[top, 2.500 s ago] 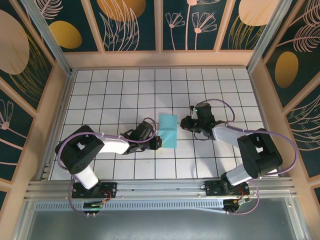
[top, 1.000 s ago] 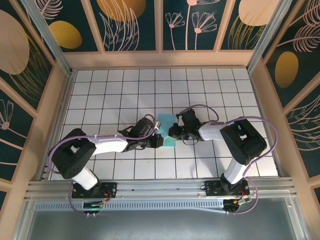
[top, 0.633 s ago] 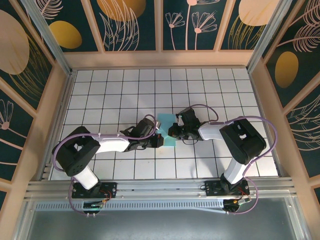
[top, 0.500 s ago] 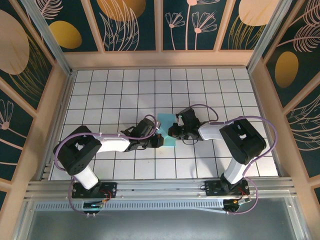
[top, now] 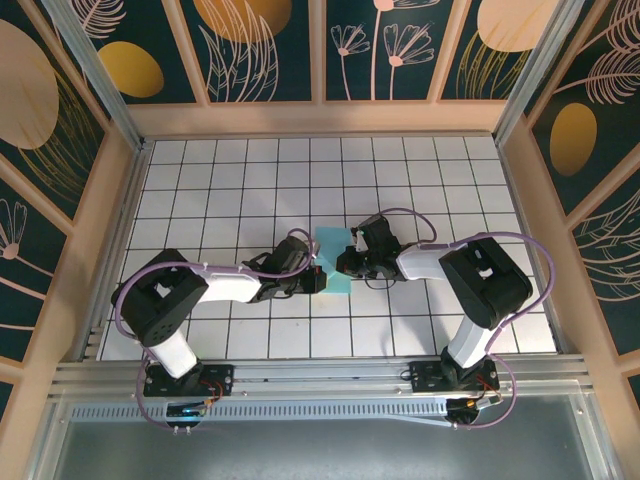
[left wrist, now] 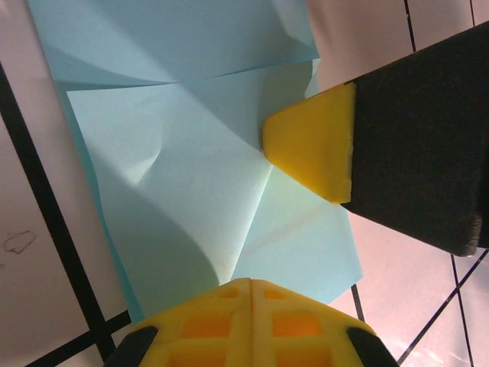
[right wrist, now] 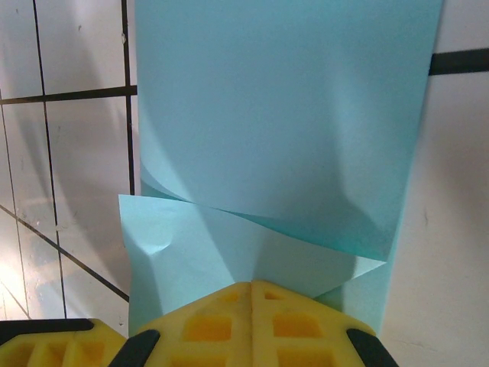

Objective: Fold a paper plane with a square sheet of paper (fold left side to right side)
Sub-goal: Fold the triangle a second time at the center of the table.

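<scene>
**Enclosure.** Three walls (top: 265, 45) of dark teal panels carried gold ovals and pale line-drawn leaves and flowers, all set in light wooden framing. Aluminium rails (top: 320, 385) ran across the near edge.

**Table** (top: 220, 180). The top was white and ruled in a black square grid.

**Left arm** (top: 225, 290). White and black with a purple cable, it reached low from the near left toward the middle of the table.

**Right arm** (top: 440, 262). Of the same make, it reached from the near right across to the same spot.

**Square sheet of paper** (top: 332, 241). Light turquoise and unmarked, it lay near the middle of the table between the two hands. It was already folded into a narrow, layered strip. Its long axis ran from the near edge toward the far wall, on a slight slant. Both ends looked squarish, and no pointed end could be made out. The left wrist view showed diagonal creases meeting mid-sheet and an upper layer bulging off the one beneath.

**Left hand** (top: 316, 279). It was fully closed, its yellow fingertips (left wrist: 229, 306) meeting at a seam. It sat at the sheet's left side, toward the near end. Whether a layer was pinched could not be told.

**Right hand** (top: 345, 263). It was likewise fully closed. In the left wrist view its yellow tip lay against the upper layer, beside a crease. No grip on the paper could be confirmed.
</scene>
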Robot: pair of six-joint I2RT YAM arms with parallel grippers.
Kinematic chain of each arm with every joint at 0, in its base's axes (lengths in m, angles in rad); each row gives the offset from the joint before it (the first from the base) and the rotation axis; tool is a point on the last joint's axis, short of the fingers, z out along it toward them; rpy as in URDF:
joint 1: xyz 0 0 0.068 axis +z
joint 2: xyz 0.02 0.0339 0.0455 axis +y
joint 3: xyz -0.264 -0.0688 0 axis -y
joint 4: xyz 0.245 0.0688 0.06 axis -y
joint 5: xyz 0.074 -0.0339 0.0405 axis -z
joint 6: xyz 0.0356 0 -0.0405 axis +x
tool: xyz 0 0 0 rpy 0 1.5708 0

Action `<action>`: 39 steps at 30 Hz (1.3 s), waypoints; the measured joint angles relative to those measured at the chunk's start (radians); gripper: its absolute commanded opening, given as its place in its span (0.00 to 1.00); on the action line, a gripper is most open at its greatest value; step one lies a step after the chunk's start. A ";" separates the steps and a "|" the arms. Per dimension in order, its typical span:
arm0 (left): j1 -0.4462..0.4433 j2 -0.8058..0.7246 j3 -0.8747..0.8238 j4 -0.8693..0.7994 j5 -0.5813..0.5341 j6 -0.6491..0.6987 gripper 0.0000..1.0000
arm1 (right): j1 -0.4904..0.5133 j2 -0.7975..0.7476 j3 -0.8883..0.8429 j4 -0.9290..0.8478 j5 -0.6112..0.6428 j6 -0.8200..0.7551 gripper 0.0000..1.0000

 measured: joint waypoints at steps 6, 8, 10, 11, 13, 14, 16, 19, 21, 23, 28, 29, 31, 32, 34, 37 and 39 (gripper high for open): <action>0.000 0.001 -0.010 0.005 -0.003 0.000 0.00 | 0.000 0.002 0.003 -0.003 0.000 -0.003 0.00; 0.000 0.001 -0.011 0.005 -0.004 0.000 0.00 | 0.000 0.003 0.006 -0.006 0.000 -0.005 0.00; 0.000 0.001 -0.012 0.005 -0.005 0.000 0.00 | 0.000 0.003 0.006 -0.006 0.000 -0.006 0.00; 0.000 0.001 -0.013 0.005 -0.006 0.000 0.00 | 0.000 0.004 0.006 -0.006 0.000 -0.006 0.00; 0.000 0.001 -0.016 0.005 -0.008 0.001 0.00 | 0.000 0.004 0.006 -0.006 0.000 -0.006 0.00; 0.000 0.001 -0.018 0.005 -0.008 0.001 0.00 | 0.000 0.004 0.006 -0.006 0.000 -0.006 0.00; 0.000 0.001 -0.023 0.005 -0.008 0.001 0.00 | 0.000 0.006 0.006 -0.006 0.000 -0.007 0.00; 0.000 0.001 -0.029 0.012 -0.008 0.002 0.00 | 0.000 0.008 0.009 -0.006 0.000 -0.007 0.00; 0.000 0.001 -0.033 0.018 -0.007 0.010 0.00 | 0.000 0.010 0.011 -0.007 0.000 -0.007 0.00; 0.000 0.000 -0.037 0.024 -0.007 0.021 0.00 | 0.000 0.010 0.012 -0.006 -0.001 -0.007 0.00; 0.000 -0.015 -0.058 0.031 -0.007 0.066 0.00 | 0.000 0.010 0.012 -0.007 -0.001 -0.007 0.00; 0.000 -0.023 -0.067 0.032 -0.007 0.075 0.00 | 0.000 0.010 0.012 -0.007 -0.001 -0.007 0.00; 0.000 -0.039 -0.084 0.034 -0.007 0.091 0.00 | 0.000 0.010 0.012 -0.007 -0.001 -0.007 0.00; 0.000 -0.047 -0.093 0.033 -0.007 0.099 0.00 | 0.000 0.011 0.013 -0.007 -0.001 -0.007 0.00; 0.000 -0.065 -0.108 0.027 -0.007 0.111 0.00 | 0.000 0.012 0.014 -0.008 -0.001 -0.007 0.00; 0.000 -0.096 -0.126 -0.002 -0.010 0.123 0.00 | 0.000 0.014 0.019 -0.014 -0.003 -0.011 0.00; 0.000 -0.120 -0.137 -0.028 -0.020 0.129 0.00 | 0.000 0.015 0.021 -0.017 -0.003 -0.014 0.00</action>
